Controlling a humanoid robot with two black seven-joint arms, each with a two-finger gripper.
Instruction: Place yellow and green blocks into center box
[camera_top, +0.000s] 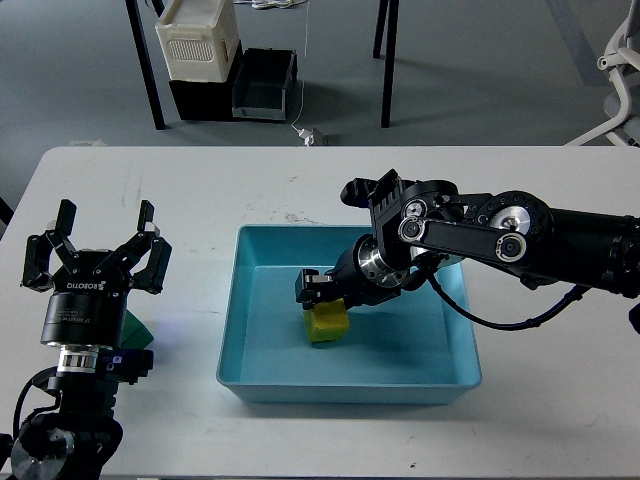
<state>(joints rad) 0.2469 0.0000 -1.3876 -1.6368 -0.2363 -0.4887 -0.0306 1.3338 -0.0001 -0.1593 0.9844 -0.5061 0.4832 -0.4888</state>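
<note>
Yellow block (328, 324) inside blue tray (450, 385), right claw (318, 300) at it, left claw (100, 250) spread, empty

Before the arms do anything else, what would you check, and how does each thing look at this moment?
1. Yellow block inside the tray: ok, at the right gripper's fingertips.
2. Right gripper free of the yellow block: cannot tell; its fingers are at the block, and grip or release is not visible.
3. Left gripper ready to pick: ok, fingers spread open and nothing between them.
4. Green block located: ok, on the table left of the tray, partly hidden behind the left gripper.
5. Green block in the tray: not ok, it is outside.
6. Room in the tray: ok, bare floor around the yellow block.
</note>
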